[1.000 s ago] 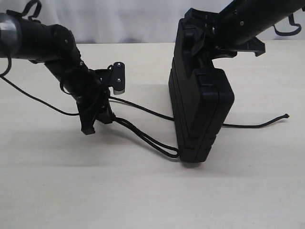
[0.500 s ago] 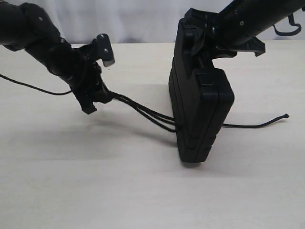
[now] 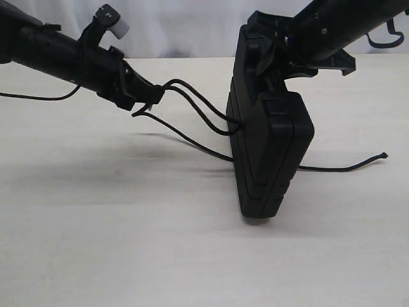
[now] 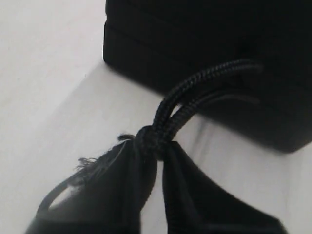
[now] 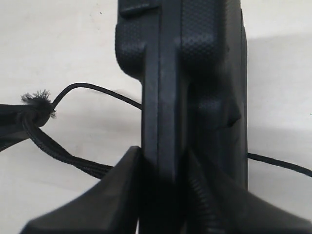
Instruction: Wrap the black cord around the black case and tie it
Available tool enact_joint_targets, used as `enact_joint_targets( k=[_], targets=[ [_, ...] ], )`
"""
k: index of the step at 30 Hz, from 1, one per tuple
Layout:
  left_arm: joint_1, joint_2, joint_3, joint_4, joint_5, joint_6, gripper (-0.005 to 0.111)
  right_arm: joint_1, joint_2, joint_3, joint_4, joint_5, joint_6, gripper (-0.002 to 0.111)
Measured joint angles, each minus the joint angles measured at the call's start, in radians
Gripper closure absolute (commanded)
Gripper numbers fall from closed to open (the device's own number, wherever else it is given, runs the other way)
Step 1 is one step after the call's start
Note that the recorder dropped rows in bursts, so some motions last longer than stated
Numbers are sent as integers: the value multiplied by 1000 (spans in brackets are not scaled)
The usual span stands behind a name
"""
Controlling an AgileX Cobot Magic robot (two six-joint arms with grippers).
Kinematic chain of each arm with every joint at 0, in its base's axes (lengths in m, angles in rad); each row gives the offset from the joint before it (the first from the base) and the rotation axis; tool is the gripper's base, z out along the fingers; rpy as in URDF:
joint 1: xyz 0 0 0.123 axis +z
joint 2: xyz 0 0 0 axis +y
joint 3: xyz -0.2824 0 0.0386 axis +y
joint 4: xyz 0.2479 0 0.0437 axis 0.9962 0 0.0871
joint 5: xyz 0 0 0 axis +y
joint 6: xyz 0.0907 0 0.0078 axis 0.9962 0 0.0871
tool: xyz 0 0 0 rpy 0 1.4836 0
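1. The table is a pale, wood-grained top, evenly lit, with soft shadows under the arms and beside the case. Behind its far edge hangs a white backdrop.
2. The black case stands upright on one narrow end, right of the middle of the table and well back from the near edge.
3. The right gripper comes down from the upper right. Its fingers are pressed to either side of the case's top rim, holding the case.
4. The left gripper hangs above the table to the left of the case and apart from it. It is pinched narrow on the knot of the black cord, with frayed fibres sticking out beside it.
5. From that knot two strands run through the air to the case's left face. A thinner strand sags to the table and meets the case low down.
6. The cord's tail lies on the table right of the case, ending at a small tip near the right border.
7. A broad stretch of table top lies in front of the case and under the left arm.
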Motion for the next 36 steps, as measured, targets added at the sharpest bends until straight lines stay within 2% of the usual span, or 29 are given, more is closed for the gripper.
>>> enact_joint_targets(
  k=[8,15,20,26,36],
  targets=[
    [14,0,0,-173,0,19,107,0,0,0,0,0,0,104],
    [96,-1,0,-293,135,25,107,0,0,0,0,0,0,104],
    [109,-2,0,-241,170,25,107,0,0,0,0,0,0,104],
    [87,-2,0,-125,172,25,107,0,0,0,0,0,0,104],
    [35,-2,0,-171,217,-41,107,0,0,0,0,0,0,104]
  ],
)
